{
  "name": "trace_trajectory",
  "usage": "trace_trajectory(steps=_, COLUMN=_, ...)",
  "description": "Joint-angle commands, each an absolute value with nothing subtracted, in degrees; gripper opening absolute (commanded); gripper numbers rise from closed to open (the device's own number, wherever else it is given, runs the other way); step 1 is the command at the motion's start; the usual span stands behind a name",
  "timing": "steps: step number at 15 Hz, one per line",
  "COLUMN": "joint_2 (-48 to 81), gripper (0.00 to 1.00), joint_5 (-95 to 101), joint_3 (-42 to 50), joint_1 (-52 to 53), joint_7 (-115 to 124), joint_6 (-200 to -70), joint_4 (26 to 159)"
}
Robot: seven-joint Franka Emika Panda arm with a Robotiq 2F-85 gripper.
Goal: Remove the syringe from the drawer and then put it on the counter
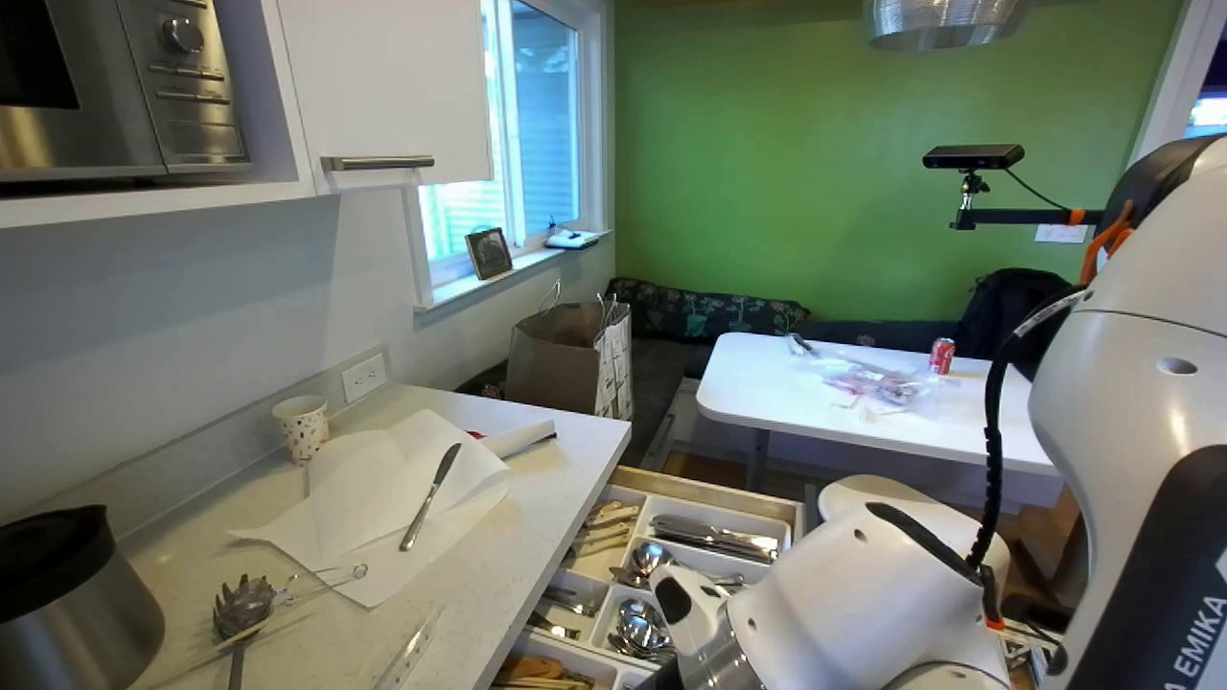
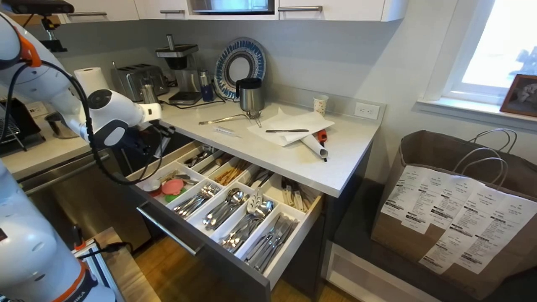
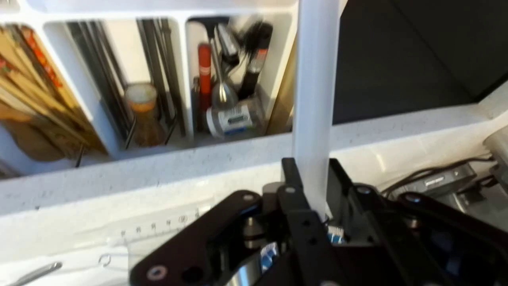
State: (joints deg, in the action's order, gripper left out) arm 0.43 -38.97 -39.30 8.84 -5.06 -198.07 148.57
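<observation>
My gripper [image 3: 311, 167] is shut on a long whitish translucent tube [image 3: 316, 79], which looks like the syringe. It points away from the jaws; its far end is cut off in the wrist view. In an exterior view the gripper [image 2: 158, 136] holds the tube [image 2: 162, 147] above the left end of the open drawer [image 2: 295, 247], beside the counter [image 2: 272, 153]. A clear, scale-marked tube with a thin tip, also syringe-like, lies on the counter [image 2: 226, 132]; it shows in the wrist view [image 3: 158, 224]. My gripper is mostly out of view in an exterior view.
White paper [image 2: 277, 123] with a knife [image 2: 287, 131] lies on the counter, near a cup [image 2: 320, 104], a steel pitcher [image 2: 251, 96], a pasta server [image 1: 242, 609] and a paper roll [image 2: 314, 144]. The counter edge overhangs the drawer's back. Cutlery [image 2: 226, 207] fills drawer compartments.
</observation>
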Motion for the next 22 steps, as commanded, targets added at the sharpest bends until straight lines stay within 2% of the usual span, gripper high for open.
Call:
trace_trajectory(steps=1, joint_2=3.65, gripper=0.05, joint_5=-41.83, joint_3=-38.04, joint_1=8.44, joint_7=-12.90, joint_6=-209.51, joint_4=144.70)
trace_trajectory(steps=8, joint_2=16.76, gripper=0.05, joint_5=-42.33, joint_3=-36.90, joint_1=12.01, joint_7=-25.49, joint_6=-227.30, joint_4=131.45)
trace_trajectory(steps=12, joint_2=25.45, gripper=0.05, joint_5=-40.53, joint_3=-35.16, joint_1=15.50, joint_7=-31.43, joint_6=-232.55, joint_4=124.11)
trace_trajectory(steps=13, joint_2=25.47, gripper=0.05, joint_5=-39.06, joint_3=-26.47, joint_1=23.24, joint_7=-29.39, joint_6=-232.00, joint_4=123.37)
trace_trajectory(steps=17, joint_2=30.77, gripper=0.05, joint_5=-36.10, joint_3=-17.56, joint_1=30.98, joint_7=-27.37, joint_6=-232.91, joint_4=118.57)
trace_trajectory(steps=18, joint_2=26.76, gripper=0.21, joint_5=-37.14, joint_3=-16.97, joint_1=31.01, joint_7=-26.57, joint_6=-229.93, joint_4=122.00)
trace_trajectory(steps=22, joint_2=29.65, gripper=0.21, joint_5=-36.39, joint_3=-15.05, joint_1=32.94, joint_7=-26.40, joint_6=-231.05, joint_4=119.48)
